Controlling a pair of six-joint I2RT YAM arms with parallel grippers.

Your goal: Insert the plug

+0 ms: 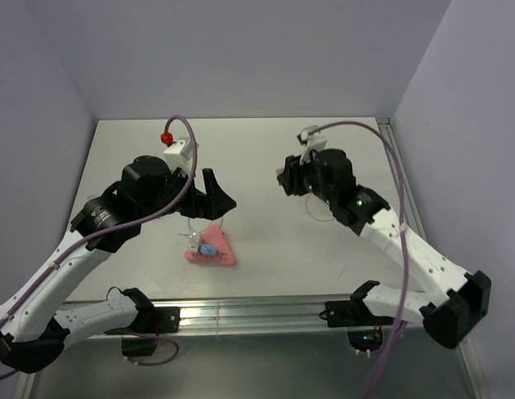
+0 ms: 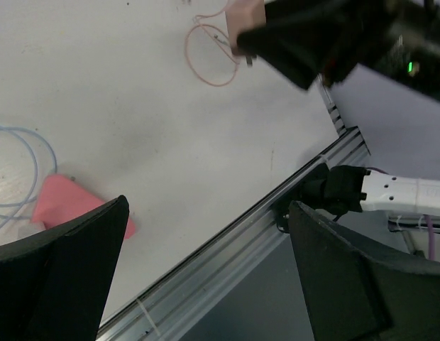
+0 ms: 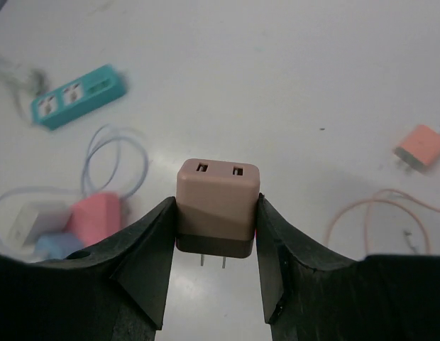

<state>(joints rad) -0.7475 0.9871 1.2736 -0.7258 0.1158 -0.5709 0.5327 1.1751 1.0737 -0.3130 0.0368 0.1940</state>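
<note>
At the near edge of the table (image 1: 266,150) ran an aluminium rail (image 1: 266,312). Just beyond it, left of the middle, lay a pink wedge (image 1: 220,256) with a small blue piece on top of it and a pale blue cable (image 3: 110,153) looping away from it. The left gripper (image 2: 208,204) hung above this cluster with its two black fingers spread wide and nothing between them. Farther across, right of the middle of the table and lifted off its surface, the right gripper (image 3: 216,201) was clamped on the plug (image 3: 218,185), a pinkish-beige block with one finger pressing each side. Two slots showed in its upper face, and two metal prongs stuck out from its darker lower half, in the gap between the fingers. On the table around that gripper lay a loose pink adapter (image 3: 421,147) and a thin pink cable (image 3: 380,191) curled in a loop. Beyond the pink wedge, as the right wrist camera saw it, lay a teal power strip (image 3: 78,96) with two sockets. It did not show in the top view, possibly hidden beneath the left arm, so its place on the table could not be fixed.
</note>
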